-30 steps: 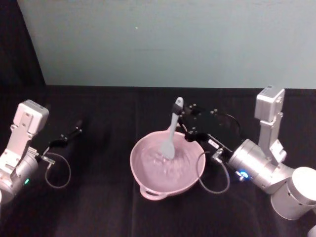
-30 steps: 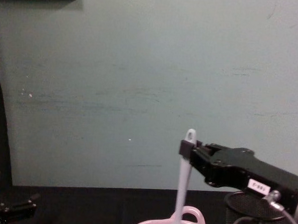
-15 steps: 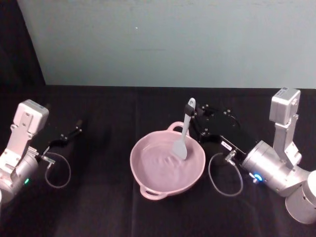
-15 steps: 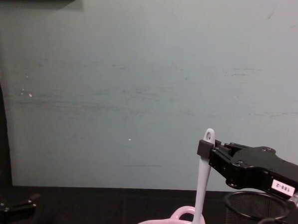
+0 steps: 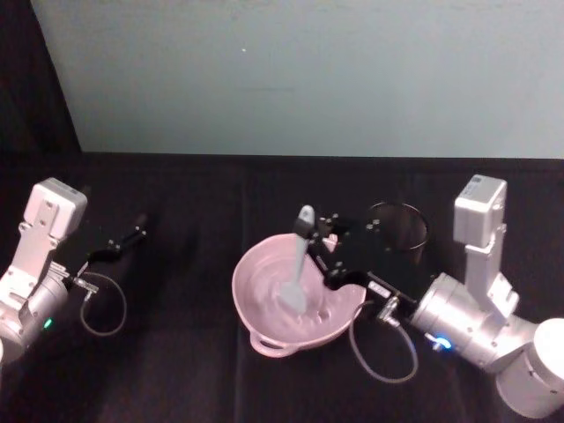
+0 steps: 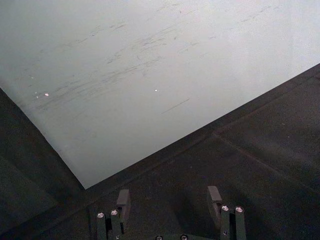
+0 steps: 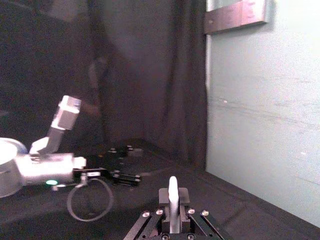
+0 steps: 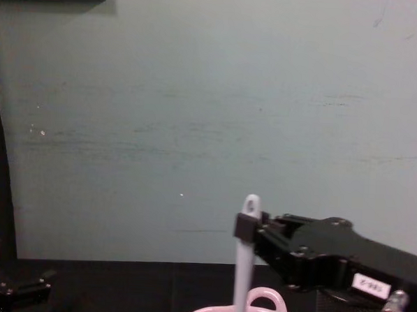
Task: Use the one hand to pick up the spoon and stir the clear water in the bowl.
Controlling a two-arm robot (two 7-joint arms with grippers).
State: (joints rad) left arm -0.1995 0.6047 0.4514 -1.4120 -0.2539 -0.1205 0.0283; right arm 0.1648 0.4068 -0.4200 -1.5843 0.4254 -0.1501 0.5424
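Note:
The pale pink bowl [image 5: 251, 326] holds clear water, and its loop handle and rim show in the chest view [image 8: 267, 299]. The white spoon [image 5: 297, 264] stands nearly upright with its flat blade in the water. My right gripper [image 5: 314, 231], black and boxy, is shut on the spoon's handle just below the holed end. In the chest view the spoon [image 8: 243, 263] rises from the bowl with the right gripper [image 8: 248, 225] clamped near its top. The right wrist view shows the handle [image 7: 173, 192] pinched between the fingers. My left gripper [image 5: 132, 236] rests far left, open [image 6: 169, 205].
A black wire-mesh cup [image 5: 397, 226] stands just behind and right of the bowl, close to the right arm. A grey cable [image 5: 379, 352] loops on the black table in front of the right arm. A pale green wall closes off the back.
The right gripper has swung the spoon from the bowl's right side back toward its left and nearer part, sweeping the blade through the water. The mesh cup now shows behind it. The left arm is still.

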